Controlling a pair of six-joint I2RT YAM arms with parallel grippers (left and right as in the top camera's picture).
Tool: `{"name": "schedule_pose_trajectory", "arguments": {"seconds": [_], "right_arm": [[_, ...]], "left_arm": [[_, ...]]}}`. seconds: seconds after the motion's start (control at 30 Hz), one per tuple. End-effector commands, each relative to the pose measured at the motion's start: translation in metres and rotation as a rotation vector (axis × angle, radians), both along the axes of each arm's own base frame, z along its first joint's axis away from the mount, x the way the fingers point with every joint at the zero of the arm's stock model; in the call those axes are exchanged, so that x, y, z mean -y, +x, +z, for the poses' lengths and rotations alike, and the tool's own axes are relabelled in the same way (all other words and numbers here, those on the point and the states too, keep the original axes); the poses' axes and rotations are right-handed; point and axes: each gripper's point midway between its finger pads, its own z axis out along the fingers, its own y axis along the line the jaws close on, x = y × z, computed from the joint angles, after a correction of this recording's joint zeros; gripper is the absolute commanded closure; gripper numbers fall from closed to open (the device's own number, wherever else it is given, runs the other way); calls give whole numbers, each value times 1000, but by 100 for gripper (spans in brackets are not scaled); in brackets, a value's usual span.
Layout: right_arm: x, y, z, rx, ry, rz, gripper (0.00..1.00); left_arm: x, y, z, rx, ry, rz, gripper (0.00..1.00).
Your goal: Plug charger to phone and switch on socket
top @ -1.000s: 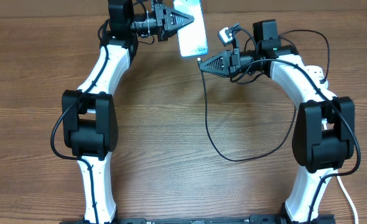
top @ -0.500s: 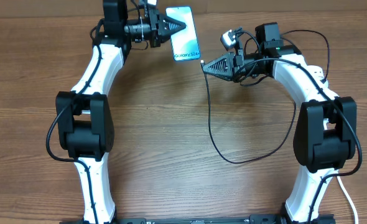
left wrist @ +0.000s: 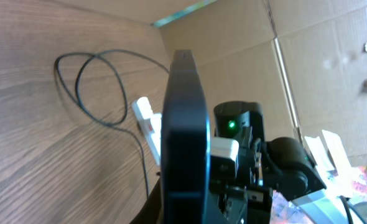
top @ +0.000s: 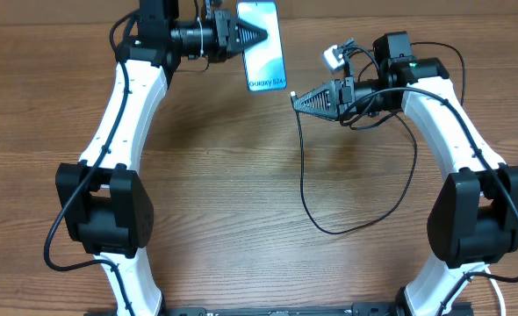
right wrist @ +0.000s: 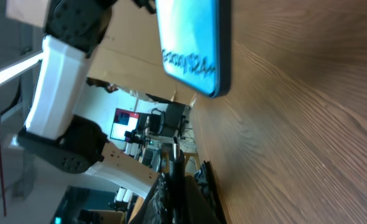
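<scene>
One phone [top: 268, 57], marked "Galaxy S24+", pinched by the left gripper [top: 255, 35]. One charger [top: 302, 175], connector end pinched by the right gripper [top: 298, 99]; cable loops across the tabletop [top: 233, 228].

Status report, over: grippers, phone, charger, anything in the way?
Left gripper shut on phone. Right gripper shut on charger near its tip. Tip short of phone's bottom edge, not plugged. Nothing between them.

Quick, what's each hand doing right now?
Left hand: closed, holding the phone.
Right hand: closed, holding the charger cable near its tip.
</scene>
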Motion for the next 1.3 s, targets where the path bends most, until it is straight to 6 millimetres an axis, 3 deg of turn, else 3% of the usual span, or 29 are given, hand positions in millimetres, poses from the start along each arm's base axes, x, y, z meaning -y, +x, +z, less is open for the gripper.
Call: {"name": "schedule_pose_trajectory", "arguments": {"seconds": [0.0, 0.1, 0.17, 0.8, 0.97, 1.27], "right_arm": [[-5, -6, 21, 85, 81, 37, 96], [-13, -9, 25, 117, 104, 64, 96], [-14, -9, 28, 126, 118, 70, 96], [-7, -1, 29, 177, 121, 50, 96], [-5, 1, 29, 187, 122, 48, 96], [-5, 1, 30, 188, 123, 48, 96]], "left_arm": [[6, -2, 19, -36, -45, 1, 96], [26, -10, 26, -32, -67, -39, 96], [29, -10, 26, -34, -64, -34, 96], [32, -18, 36, -46, -105, -91, 96], [33, -19, 47, -8, -131, -110, 96], [33, -16, 47, 21, -120, -95, 96]]}}
